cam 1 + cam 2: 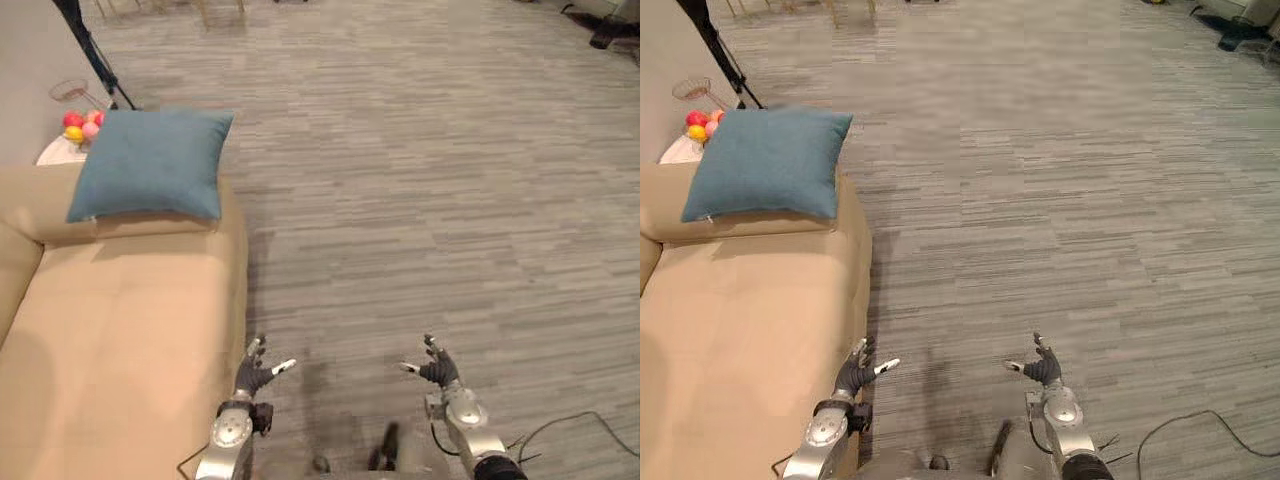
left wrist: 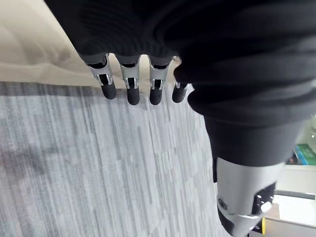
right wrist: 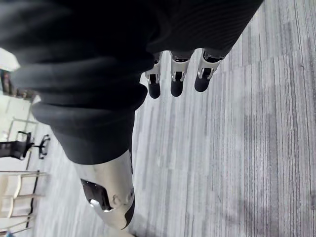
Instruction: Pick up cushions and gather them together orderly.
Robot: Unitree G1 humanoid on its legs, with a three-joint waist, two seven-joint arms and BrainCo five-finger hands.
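The grey striped floor (image 1: 450,200) takes most of the head view, from 12 o'clock down to 6 o'clock. The beige sofa (image 1: 120,330) fills the side from 7 to 9 o'clock; its armrest runs across at about 9 o'clock and its outer edge goes down toward the left arm.

One blue cushion (image 1: 150,165) is at 10 o'clock. It lies on top of the sofa armrest, a little tilted, with its far corners reaching past the armrest. It is well apart from both hands, and neither hand touches it.

The left hand (image 1: 255,372) is at 7 o'clock, low in the view, just beside the outer edge of the sofa and above the floor. Its fingers (image 2: 131,86) are straight and a little spread, the thumb stands apart, and it holds nothing. The right hand (image 1: 435,368) is at 5 o'clock, over the bare floor. Its fingers (image 3: 177,81) are also relaxed and extended, with nothing between them. The two hands face each other with a wide gap of floor between them.

Behind the cushion, near 10 o'clock, some red, pink and yellow balls (image 1: 82,124) sit on a small white table (image 1: 55,152). A thin black stand leg (image 1: 95,55) slants down to the floor at 11 o'clock.
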